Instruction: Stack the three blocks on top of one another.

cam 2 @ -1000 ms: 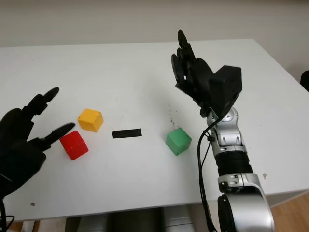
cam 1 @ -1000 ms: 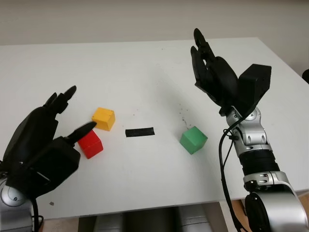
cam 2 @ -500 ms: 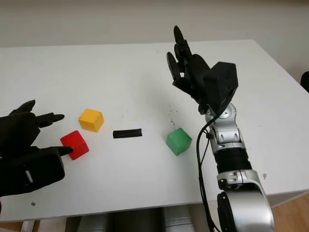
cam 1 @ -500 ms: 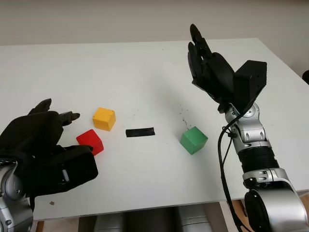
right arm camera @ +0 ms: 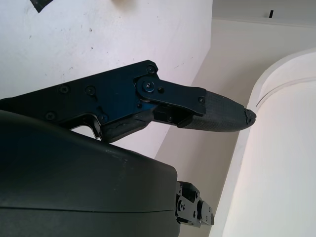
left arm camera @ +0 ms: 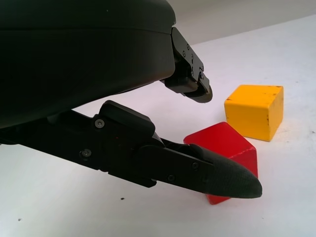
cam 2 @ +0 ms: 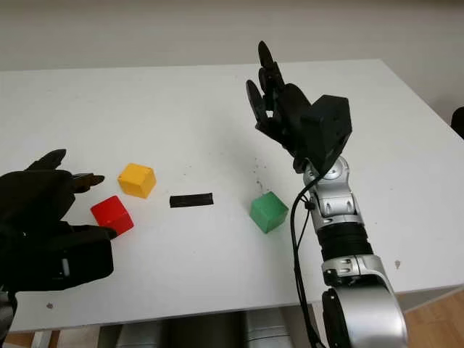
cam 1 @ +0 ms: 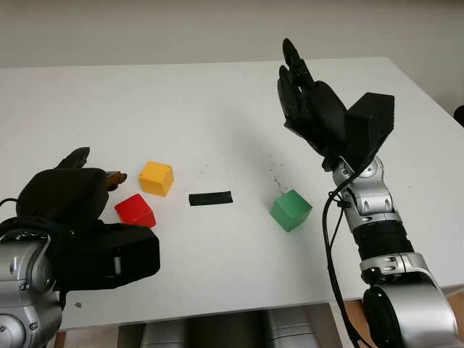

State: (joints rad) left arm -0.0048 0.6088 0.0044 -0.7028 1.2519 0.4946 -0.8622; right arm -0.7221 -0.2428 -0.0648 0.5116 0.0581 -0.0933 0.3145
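Observation:
Three blocks lie apart on the white table (cam 1: 217, 109). The red block (cam 1: 135, 210) is at the left, and the yellow block (cam 1: 156, 177) sits just behind it to the right. The green block (cam 1: 291, 209) lies to the right of the middle. My left hand (cam 2: 98, 204) is open, raised above the table, left of the red block. One finger (left arm camera: 193, 88) reaches above and behind the block, and the thumb (left arm camera: 217, 175) passes in front of the red block (left arm camera: 232, 145); neither clearly touches it. My right hand (cam 1: 299, 90) is open and raised well above the table, behind the green block.
A short strip of black tape (cam 1: 210, 198) lies flat between the yellow and green blocks. The table's front edge (cam 1: 217, 308) runs below my left wrist. Its right edge (cam 1: 435, 101) is near the right arm.
My left hand has rotated and come down slightly, its fingers still higher than the red block. The right hand has drifted slightly left. The blocks have not moved.

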